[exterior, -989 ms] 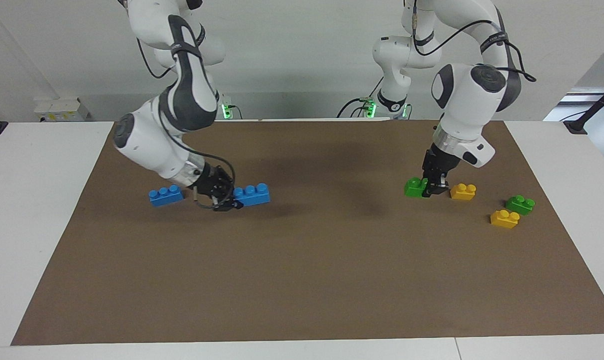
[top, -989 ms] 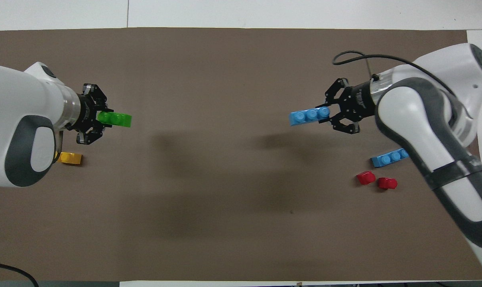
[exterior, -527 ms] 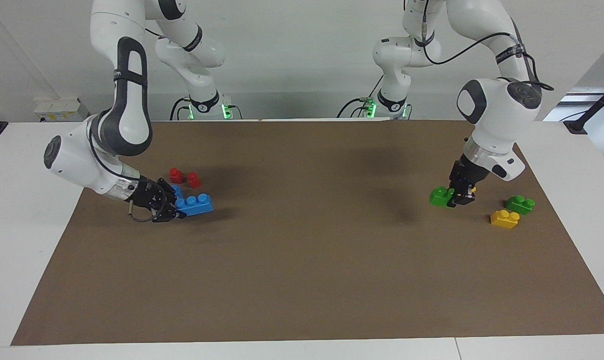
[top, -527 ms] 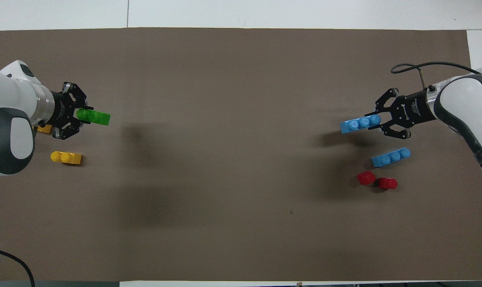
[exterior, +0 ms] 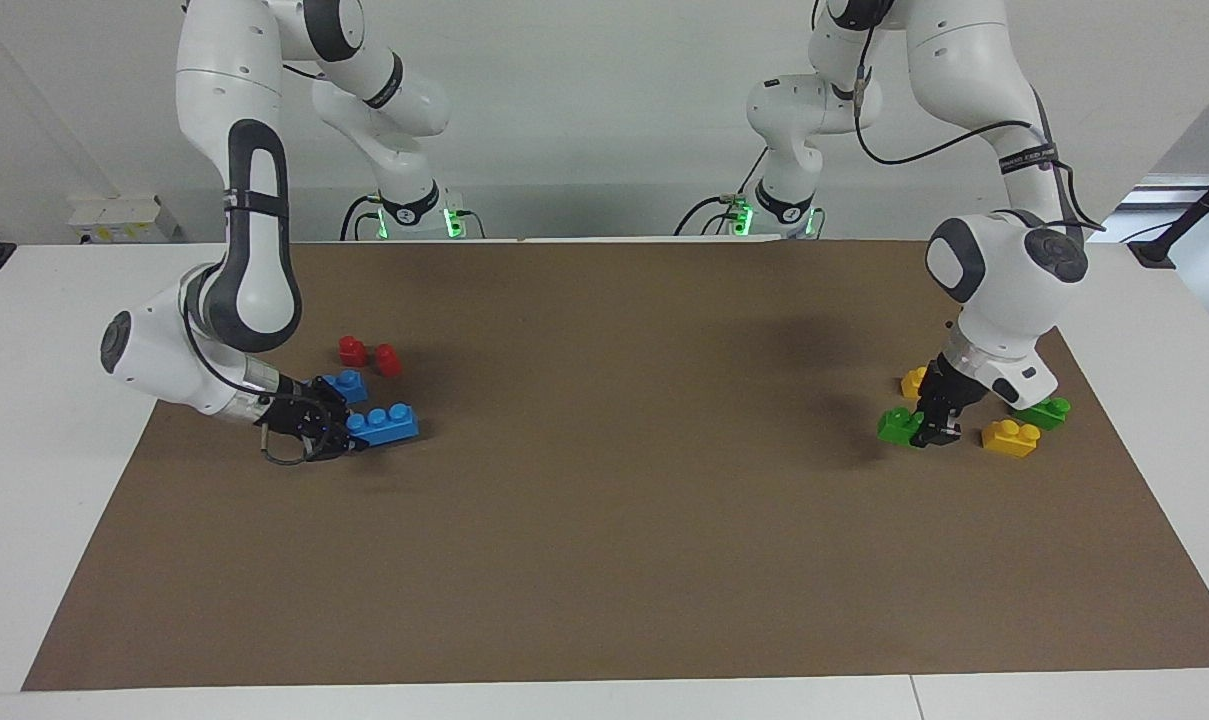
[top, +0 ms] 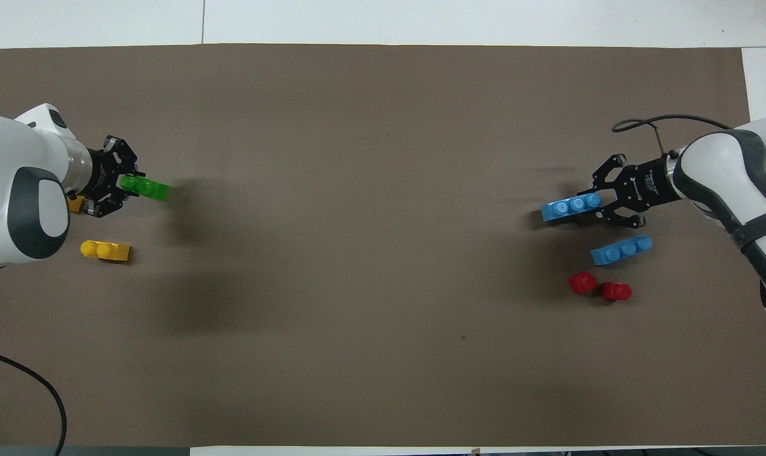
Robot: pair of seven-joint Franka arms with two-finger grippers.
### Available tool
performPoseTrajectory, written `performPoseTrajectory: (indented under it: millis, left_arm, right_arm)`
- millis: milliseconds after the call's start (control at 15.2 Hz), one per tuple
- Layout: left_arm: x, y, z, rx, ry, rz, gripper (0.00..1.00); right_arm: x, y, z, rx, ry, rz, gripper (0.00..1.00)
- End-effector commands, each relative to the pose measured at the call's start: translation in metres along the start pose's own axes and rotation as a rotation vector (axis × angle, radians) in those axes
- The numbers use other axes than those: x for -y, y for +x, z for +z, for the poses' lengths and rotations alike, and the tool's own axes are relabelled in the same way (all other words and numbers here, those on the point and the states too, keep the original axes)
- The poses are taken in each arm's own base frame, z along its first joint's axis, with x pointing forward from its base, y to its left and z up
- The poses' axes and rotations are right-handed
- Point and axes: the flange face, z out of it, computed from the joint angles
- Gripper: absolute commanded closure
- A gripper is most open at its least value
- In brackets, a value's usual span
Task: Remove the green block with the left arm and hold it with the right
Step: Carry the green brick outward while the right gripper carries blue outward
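Both arms low at their own ends of the brown mat (exterior: pixel 604 560), each clamped on one brick.

The green block (exterior: pixel 895 425) (top: pixel 145 187) sits in the left gripper (exterior: pixel 932 432) (top: pixel 124 185), fingertips closed on its end, low over the mat at the left arm's end. That arm drops steeply from a bent elbow, wrist pointing down. Near the green block: two yellow bricks (exterior: pixel 1010 437) (top: pixel 106 251), one beside it, one partly hidden by the wrist; a second green brick (exterior: pixel 1044 411) under the wrist. At the right arm's end, well apart from the green block, the right gripper (exterior: pixel 349 432) (top: pixel 601 204) is closed on a blue brick (exterior: pixel 382 423) (top: pixel 570 207), forearm dropping steeply. Another blue brick (top: pixel 621 250) and two red pieces (top: pixel 599 286) lie beside. No legible writing.
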Motion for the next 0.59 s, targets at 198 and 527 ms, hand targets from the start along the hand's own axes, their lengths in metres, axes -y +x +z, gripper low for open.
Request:
performPoseTrajectory:
  millis: [198,527]
  left_arm:
    - [-0.006,0.021,0.031,-0.01,0.021,0.002,1.0]
    - [-0.004,0.033,0.045,-0.023,0.005,-0.012,1.0]
  right_arm:
    - [-0.008,0.003,0.01,-0.025,0.038,0.004,1.0]
    - [-0.007,-0.004,0.013,-0.015,0.031,-0.004,0.34]
